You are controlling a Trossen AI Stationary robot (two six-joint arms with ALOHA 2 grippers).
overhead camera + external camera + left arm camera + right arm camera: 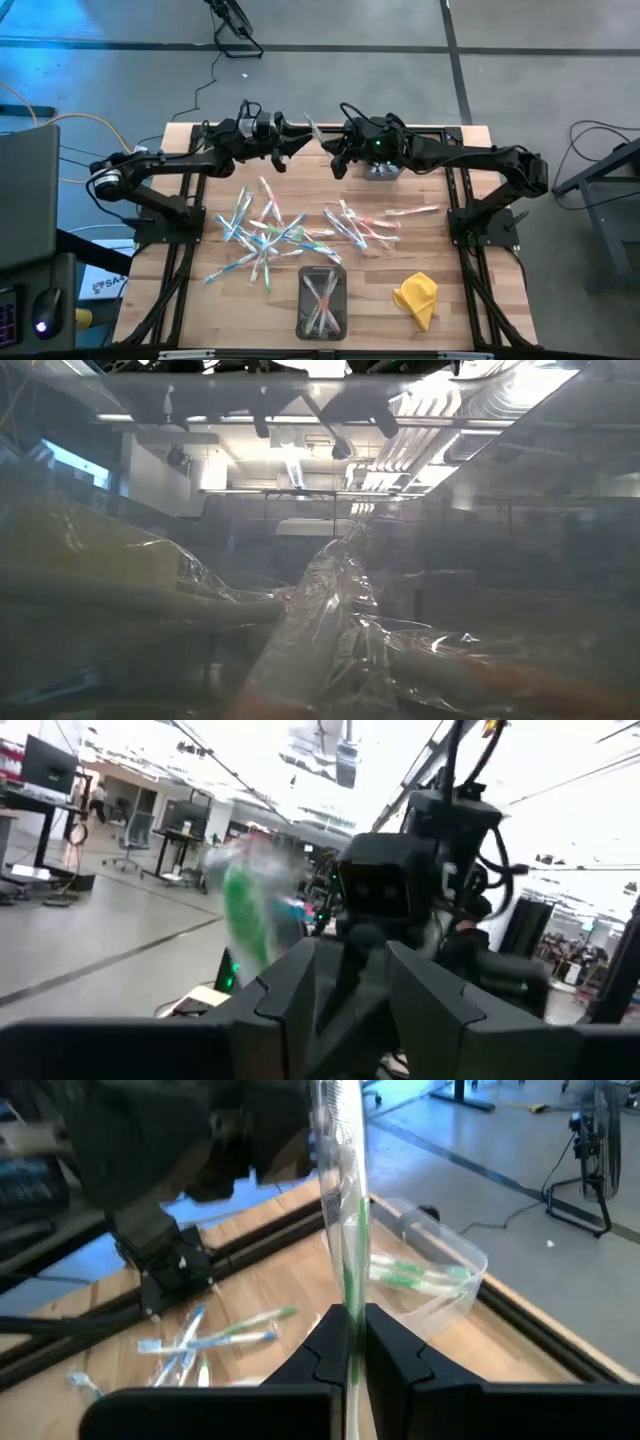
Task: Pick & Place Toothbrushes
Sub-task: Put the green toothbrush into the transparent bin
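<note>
The toothbrushes are thin white sticks in clear wrappers; several lie in two loose heaps (268, 232) (362, 224) in the middle of the table. My right gripper (338, 150) (350, 1330) is raised over the far middle of the table, shut on one green-accented toothbrush (346, 1230) (314, 130). My left gripper (298, 140) (355, 970) faces it from the left, open, with that toothbrush (245, 910) blurred beside its fingers, not between them. My right gripper pinches the wrapped green toothbrush between its two fingers at its lower part (350, 1295). The toothbrush is lifted clear of the table and stands out beyond the fingertips toward the left arm. A short piece of it runs back between the fingers.
A clear bin with green toothbrushes (430, 1275) (380, 170) sits at the far edge under my right arm. Another bin with several toothbrushes (322, 300) stands at the near middle, and a yellow cloth (417, 297) lies to its right. Crinkled clear wrappers (320, 620) fill the low view.
</note>
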